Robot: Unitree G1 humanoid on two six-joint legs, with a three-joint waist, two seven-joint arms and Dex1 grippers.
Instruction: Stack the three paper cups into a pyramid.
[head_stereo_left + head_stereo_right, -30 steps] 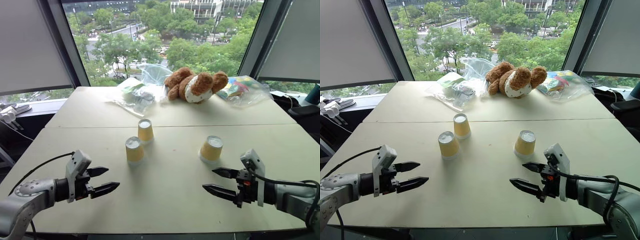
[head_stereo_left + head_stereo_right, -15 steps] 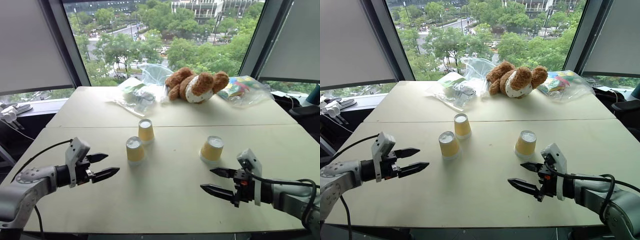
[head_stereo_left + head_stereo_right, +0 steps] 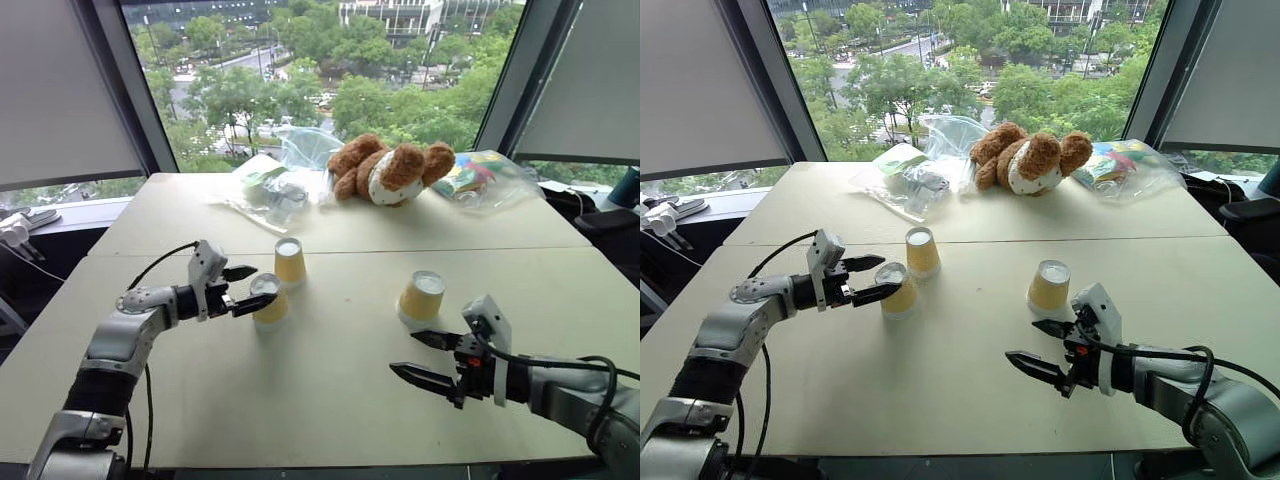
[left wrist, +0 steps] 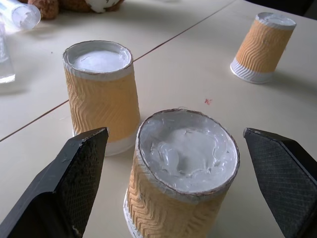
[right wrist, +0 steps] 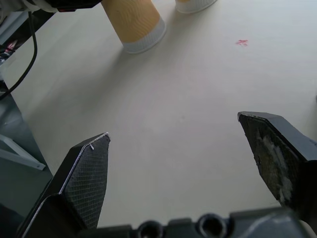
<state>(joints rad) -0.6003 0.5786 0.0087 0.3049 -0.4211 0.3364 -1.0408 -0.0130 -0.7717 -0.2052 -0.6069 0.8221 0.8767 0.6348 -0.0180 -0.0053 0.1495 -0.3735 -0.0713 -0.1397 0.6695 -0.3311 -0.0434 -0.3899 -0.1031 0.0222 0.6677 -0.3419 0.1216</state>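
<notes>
Three yellow paper cups stand upside down on the table [image 3: 330, 390], white bases up, none stacked. The near left cup [image 3: 268, 301] sits between the wide-apart fingers [image 4: 74, 178] of the left gripper [image 3: 247, 288], which do not touch it. The second cup [image 3: 290, 260] stands just behind it, close but apart. The third cup [image 3: 422, 297] stands alone well to the right, just beyond the right gripper [image 3: 428, 358], whose jaws are spread with nothing between them. At the far edge lie a brown teddy bear [image 3: 385, 171] and clear plastic bags [image 3: 268, 186] holding packaged items too small to make out.
</notes>
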